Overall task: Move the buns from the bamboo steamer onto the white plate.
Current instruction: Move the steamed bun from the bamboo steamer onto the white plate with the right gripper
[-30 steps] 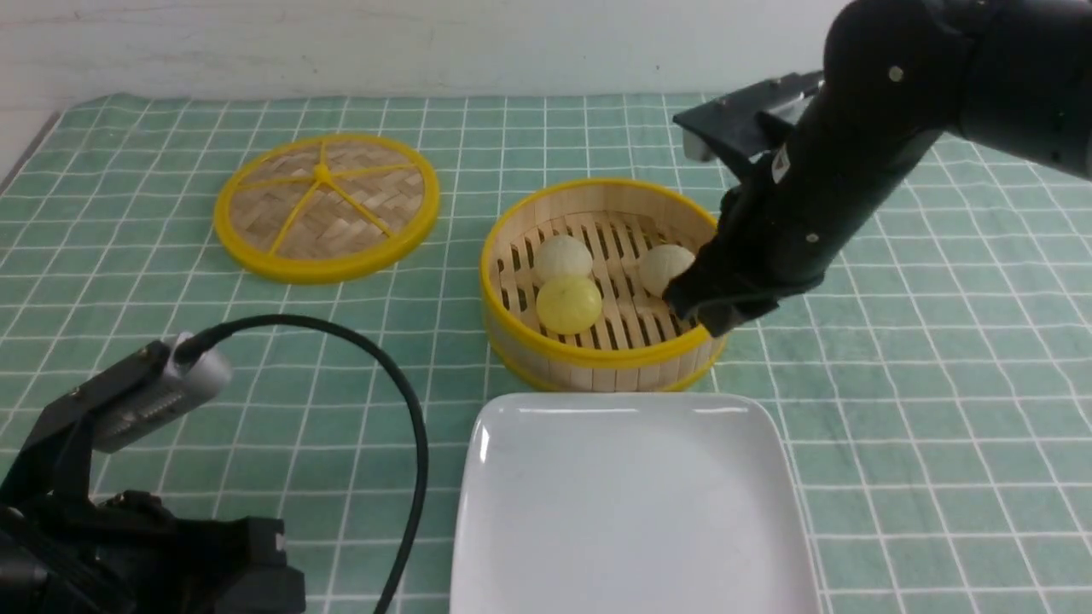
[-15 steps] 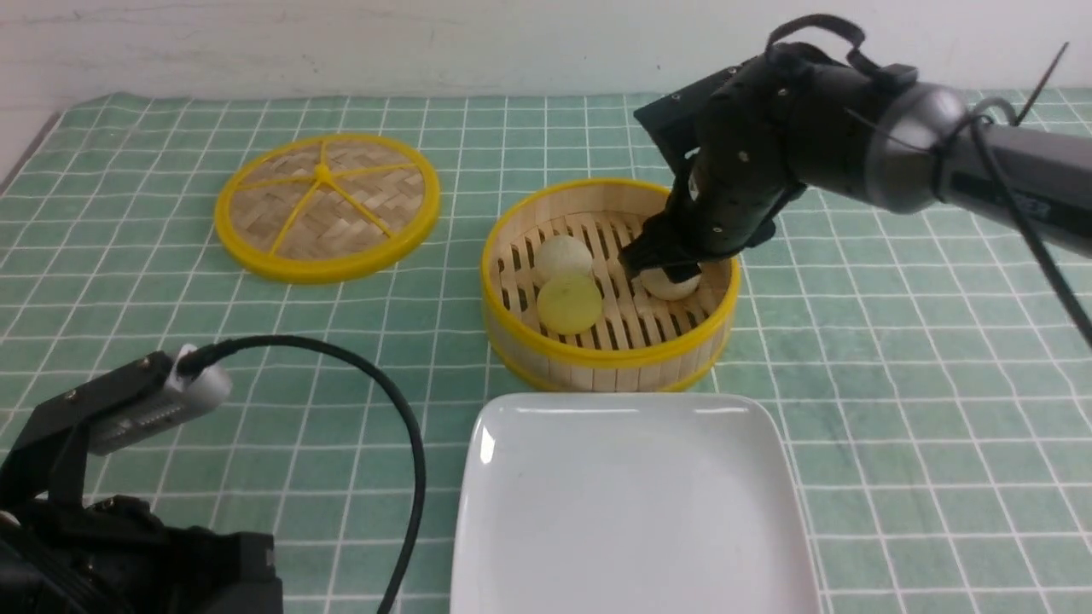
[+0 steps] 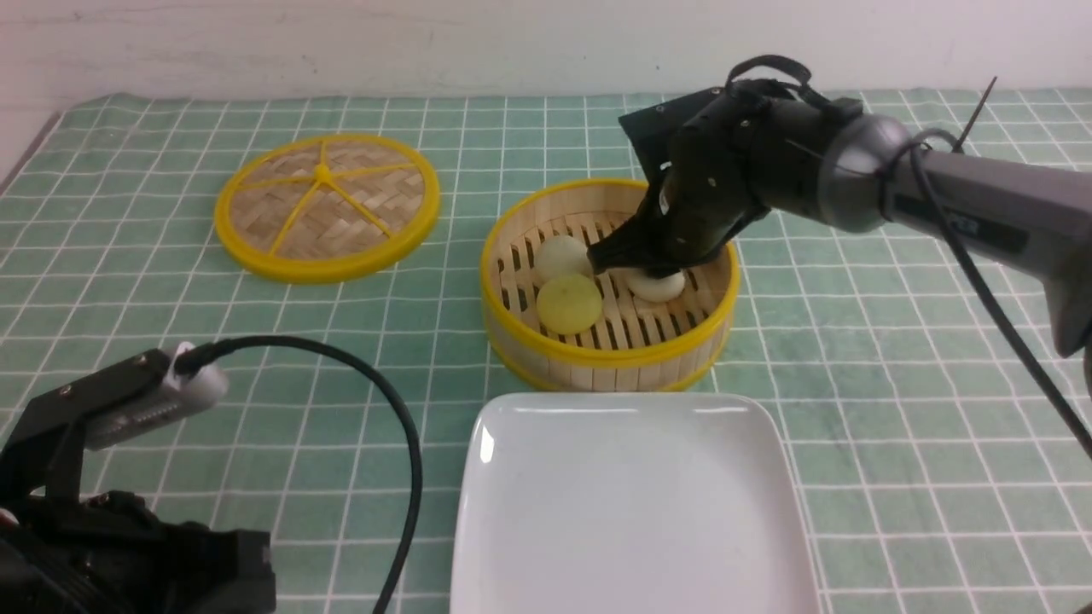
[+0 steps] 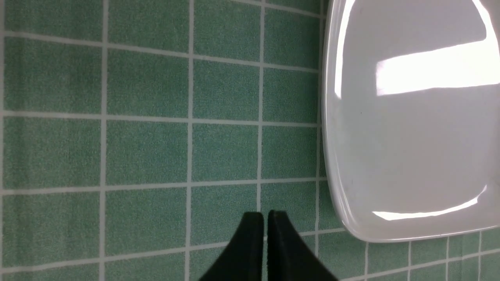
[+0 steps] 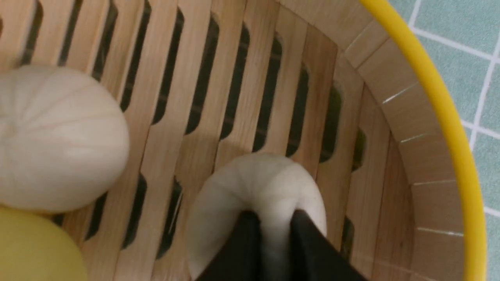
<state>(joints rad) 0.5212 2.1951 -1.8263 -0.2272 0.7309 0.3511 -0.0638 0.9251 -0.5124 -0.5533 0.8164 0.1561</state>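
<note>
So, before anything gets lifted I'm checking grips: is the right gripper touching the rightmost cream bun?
Touching: the right wrist view shows the right gripper's fingertips pinching into the matte cream bun.

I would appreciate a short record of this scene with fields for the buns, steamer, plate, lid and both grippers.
buns: one yellow bun, two pale; all in the steamer
steamer: open, just beyond the plate
plate: no bun on it
lid: on the table, to the left of the steamer
right gripper: jaws closed on the pale bun on the steamer's right side
left gripper: left of the plate, jaws nearly together, holding nothing
</note>
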